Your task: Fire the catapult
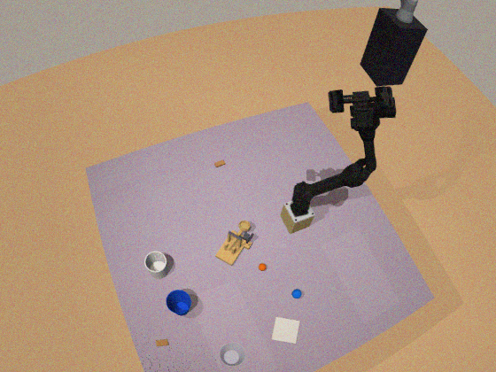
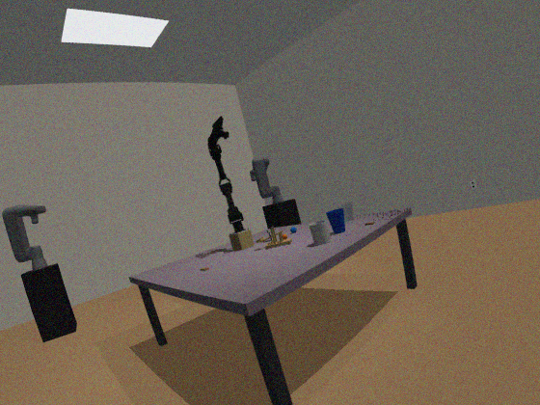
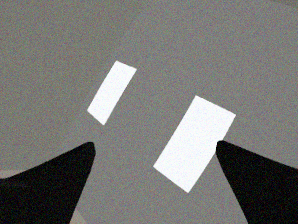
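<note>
Open pincer (image 1: pixel 360 98) (image 2: pixel 225 126) (image 3: pixel 156 148) raised — orange ball (image 1: pixel 262 267) (image 2: pixel 284 236) near catapult (image 1: pixel 229 255) (image 2: pixel 279 244), unloaded

Black arm (image 1: pixel 328 183) (image 2: pixel 229 195) raised high, elbow bent, pincer (image 1: pixel 360 98) (image 3: pixel 156 148) open; empty

The top view looks steeply down from above the desk (image 1: pixel 186 199) (image 2: pixel 193 284); the exterior view stands farther back, facing the desk's near corner at six o'clock; both share the desk and arm (image 1: pixel 328 183) (image 2: pixel 229 198); the wrist view, close behind the claw's fingertips, faces ceiling lights (image 3: pixel 195 145) (image 2: pixel 113 28).
</note>
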### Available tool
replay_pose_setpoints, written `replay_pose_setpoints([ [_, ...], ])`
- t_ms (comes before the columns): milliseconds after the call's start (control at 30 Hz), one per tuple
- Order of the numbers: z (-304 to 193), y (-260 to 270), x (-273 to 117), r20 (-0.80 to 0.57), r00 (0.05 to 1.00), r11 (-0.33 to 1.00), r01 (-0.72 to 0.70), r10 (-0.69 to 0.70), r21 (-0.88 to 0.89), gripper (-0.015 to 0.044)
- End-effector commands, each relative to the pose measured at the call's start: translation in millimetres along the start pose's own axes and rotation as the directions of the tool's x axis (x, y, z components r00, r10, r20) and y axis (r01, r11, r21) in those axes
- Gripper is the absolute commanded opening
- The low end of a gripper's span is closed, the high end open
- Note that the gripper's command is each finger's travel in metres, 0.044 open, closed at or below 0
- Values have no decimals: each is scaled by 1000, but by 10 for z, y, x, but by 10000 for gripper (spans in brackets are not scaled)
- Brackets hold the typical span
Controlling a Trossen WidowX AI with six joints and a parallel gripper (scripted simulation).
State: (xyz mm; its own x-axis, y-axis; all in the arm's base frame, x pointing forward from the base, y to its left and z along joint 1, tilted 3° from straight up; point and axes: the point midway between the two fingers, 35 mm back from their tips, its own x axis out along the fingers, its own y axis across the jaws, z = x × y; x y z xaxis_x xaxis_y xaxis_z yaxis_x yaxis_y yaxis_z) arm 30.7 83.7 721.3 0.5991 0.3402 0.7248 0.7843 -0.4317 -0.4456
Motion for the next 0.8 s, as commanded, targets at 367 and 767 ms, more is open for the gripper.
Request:
replay_pose_setpoints([
  [367, -115, 1236, 241, 30, 975, 896, -215, 220, 390, 440],
  [767, 92, 2265, 330, 110, 907, 677, -380, 406, 631, 440],
])
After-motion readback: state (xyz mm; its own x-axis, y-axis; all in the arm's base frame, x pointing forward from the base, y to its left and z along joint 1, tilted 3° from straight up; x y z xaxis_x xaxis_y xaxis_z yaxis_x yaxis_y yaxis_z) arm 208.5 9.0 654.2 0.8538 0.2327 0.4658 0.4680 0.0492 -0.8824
